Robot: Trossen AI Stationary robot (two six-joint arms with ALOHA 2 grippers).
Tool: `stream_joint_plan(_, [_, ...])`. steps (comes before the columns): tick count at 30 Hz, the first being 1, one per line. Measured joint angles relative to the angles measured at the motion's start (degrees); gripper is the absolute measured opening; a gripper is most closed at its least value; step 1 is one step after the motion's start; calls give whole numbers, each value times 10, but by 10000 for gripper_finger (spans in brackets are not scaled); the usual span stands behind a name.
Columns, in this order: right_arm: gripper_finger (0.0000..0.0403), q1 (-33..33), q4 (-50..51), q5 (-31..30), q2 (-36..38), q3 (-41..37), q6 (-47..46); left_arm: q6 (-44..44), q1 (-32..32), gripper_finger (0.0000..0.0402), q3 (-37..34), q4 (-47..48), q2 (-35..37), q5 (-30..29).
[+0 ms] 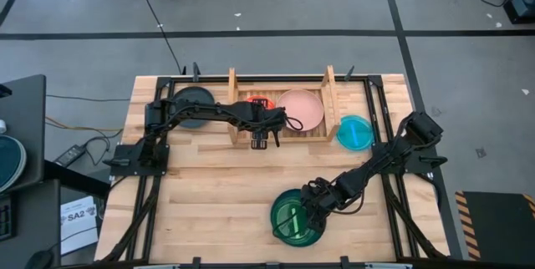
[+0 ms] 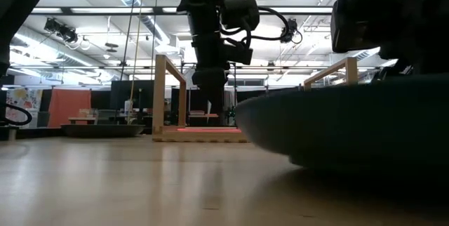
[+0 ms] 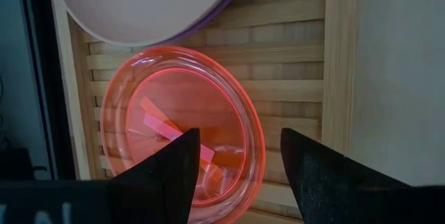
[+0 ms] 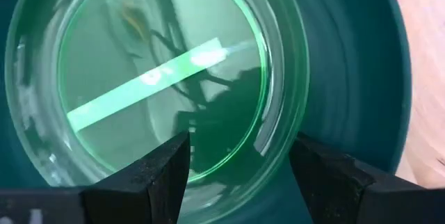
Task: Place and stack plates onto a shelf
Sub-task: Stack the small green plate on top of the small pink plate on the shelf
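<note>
The wooden-slat shelf (image 1: 280, 112) stands at the table's far side. On its slats lie a translucent orange plate (image 3: 182, 130) on the left and a pink plate (image 1: 303, 109) on a purple one (image 3: 208, 26) on the right. My left gripper (image 3: 240, 161) hangs open over the orange plate's near part, apart from it. A clear green plate (image 4: 163, 78) sits inside a dark green-teal plate (image 1: 298, 217) near the table's near edge. My right gripper (image 4: 240, 168) is open above them, with its fingers over the green plate's rim. A cyan plate (image 1: 355, 133) lies right of the shelf.
A dark plate (image 1: 192, 104) lies on the table left of the shelf, under my left arm. The shelf's two upright side boards (image 2: 172, 96) flank the slats. Black frame rails run along the table's left and right edges. Bare wood lies between the shelf and the green plates.
</note>
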State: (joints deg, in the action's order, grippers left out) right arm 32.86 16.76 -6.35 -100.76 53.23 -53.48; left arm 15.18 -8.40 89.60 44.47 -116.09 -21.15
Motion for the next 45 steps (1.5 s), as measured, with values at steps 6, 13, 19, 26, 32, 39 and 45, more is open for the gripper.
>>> stream_joint_plan(6, [248, 0, -5, 0, -3, 0, 7, 0, 0, 206, 0, 0, 0, 0])
stream_joint_plan(13, [248, 0, -20, 0, -4, 0, 38, 0, 0, 206, 0, 0, 0, 0])
stream_joint_plan(19, [248, 0, -22, 0, -4, 0, 42, 0, 0, 206, 0, 0, 0, 0])
stream_joint_plan(26, [234, 0, -20, 0, -4, 0, 42, 0, 0, 206, 0, 0, 0, 0])
stream_joint_plan(32, [179, 0, -20, 1, -4, 0, 41, 2, 0, 206, 0, 0, 0, 0])
stream_joint_plan(39, [113, 0, -20, 1, -4, 0, 41, 7, 0, 206, 0, 0, 0, -2])
stream_joint_plan(45, [66, 0, -20, 1, -4, 0, 41, 7, 0, 206, 0, 4, 16, -2])
